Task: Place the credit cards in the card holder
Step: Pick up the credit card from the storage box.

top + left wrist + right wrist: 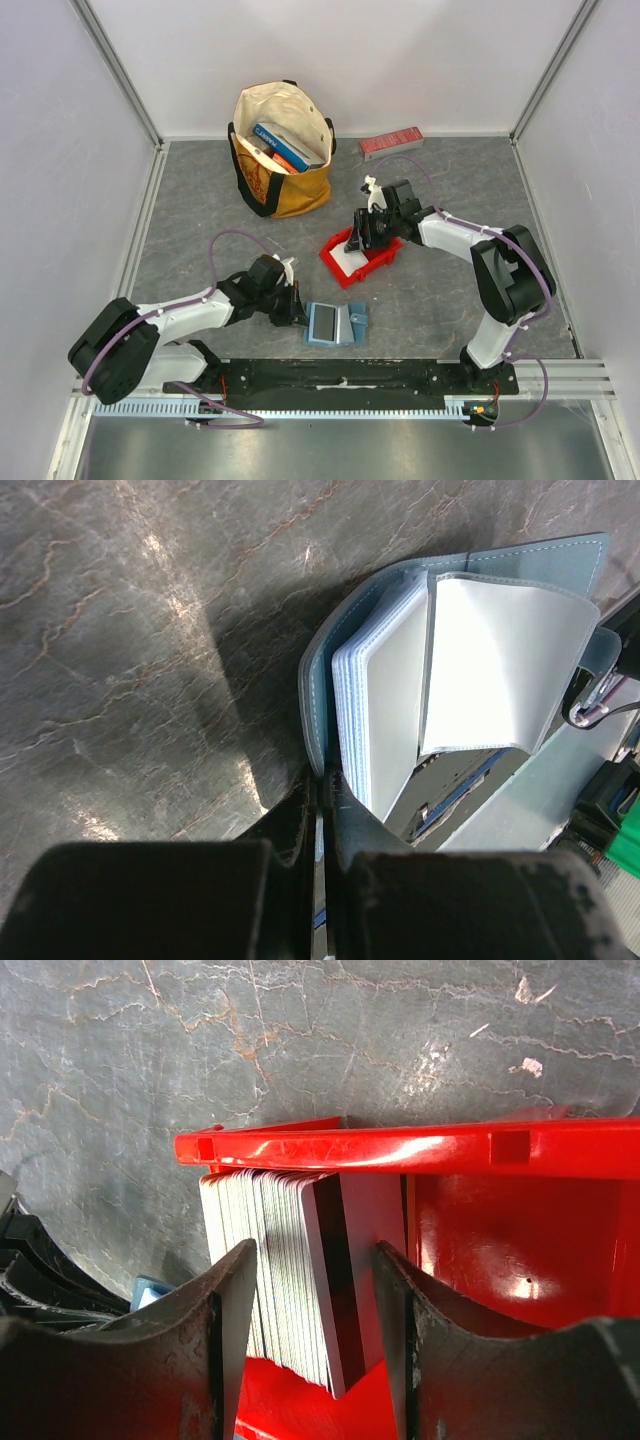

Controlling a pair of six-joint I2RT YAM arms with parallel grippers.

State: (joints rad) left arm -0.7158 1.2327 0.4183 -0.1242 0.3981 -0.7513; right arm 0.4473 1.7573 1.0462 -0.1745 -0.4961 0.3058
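At the left, the left gripper [297,312] sits low with its fingers [290,830] together, apparently pinching the cover edge of the card holder [335,324], likely to keep it spread open. Further right, the credit cards [270,1225] stand stacked on edge in the red bin [400,1148]. The right gripper [312,1260] straddles the stack, fingers apart and not clamped, lined up for a pinch.

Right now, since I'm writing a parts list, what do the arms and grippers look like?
The left arm and right arm have white shells between bulky black joints, each trailed by a thin purple cable. The left gripper and right gripper are black with two curved fingers.
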